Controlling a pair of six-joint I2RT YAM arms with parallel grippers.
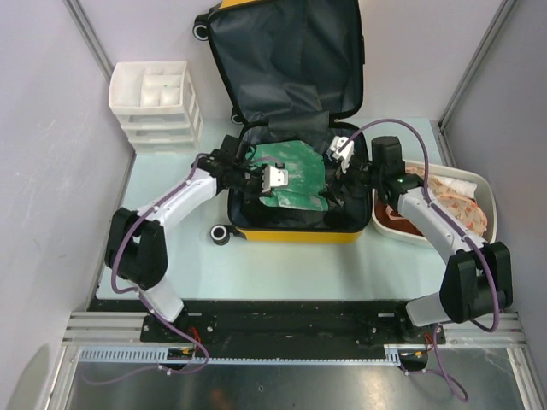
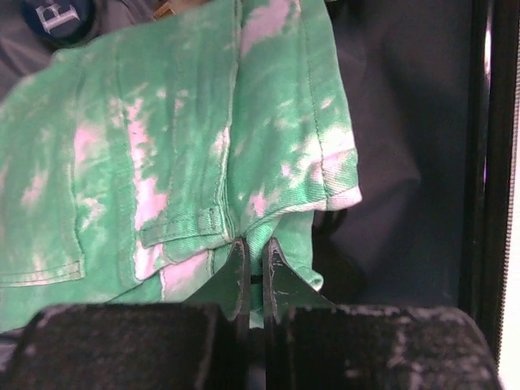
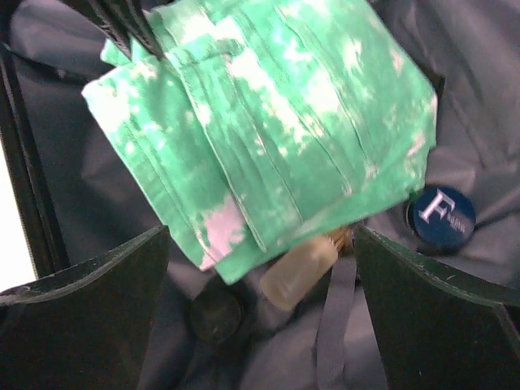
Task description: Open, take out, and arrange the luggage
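Two claws work over the luggage [image 1: 291, 233], which lies open on the counter [image 1: 282, 269] just beyond the arm bases. Its yellow shell is cut off at the far edge of the overhead view. The wheel [image 1: 220, 232] end faces left, so each half runs lengthwise across the counter. The near half lies flat and the lid [image 1: 282, 60] tilts up behind the hinge.

In the near half, the left claw [image 2: 253, 264] is pinched narrow on the hem of a green garment [image 2: 162, 146]. Above the same cloth the right claw [image 3: 262, 244] hangs wide apart, holding nothing.

Only the right wrist view shows a pale bottle [image 3: 299, 268] poking from under the garment, and a dark round object [image 3: 215, 313] too blurred to name. Both wrist views catch a blue cap [image 3: 443, 218]. From overhead these are hidden.

A white tub [image 1: 408, 237] sits right of the case, a drawer unit [image 1: 154, 115] far left.
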